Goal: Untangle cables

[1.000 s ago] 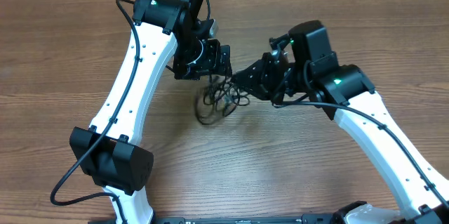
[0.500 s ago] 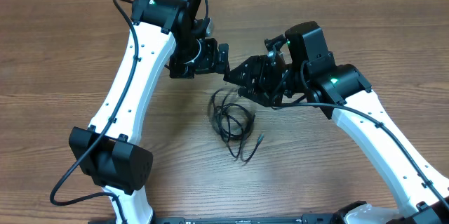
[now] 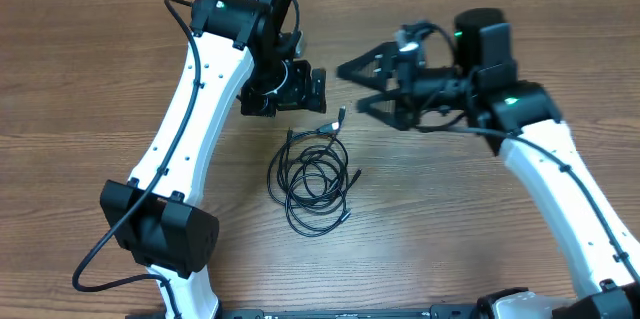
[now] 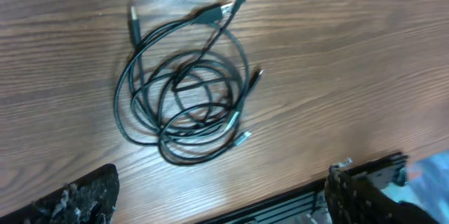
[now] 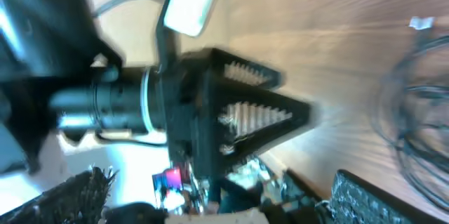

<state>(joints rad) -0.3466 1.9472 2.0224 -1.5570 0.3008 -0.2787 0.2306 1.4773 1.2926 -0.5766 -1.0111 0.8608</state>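
Now the cables (image 3: 312,174) lie dropped, still tangled, on the table (image 3: 420,244); left gripper (image 3: 318,91) and right gripper (image 3: 352,86) both gape empty.

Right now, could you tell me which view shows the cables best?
Left wrist: the cables appear whole and sharp, plugs distinct. Overhead shows them whole but small; right wrist catches only blurred loops at its edge.

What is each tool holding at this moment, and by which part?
Nothing. The left tool and the right tool are both open; the cables lie loose on the table.
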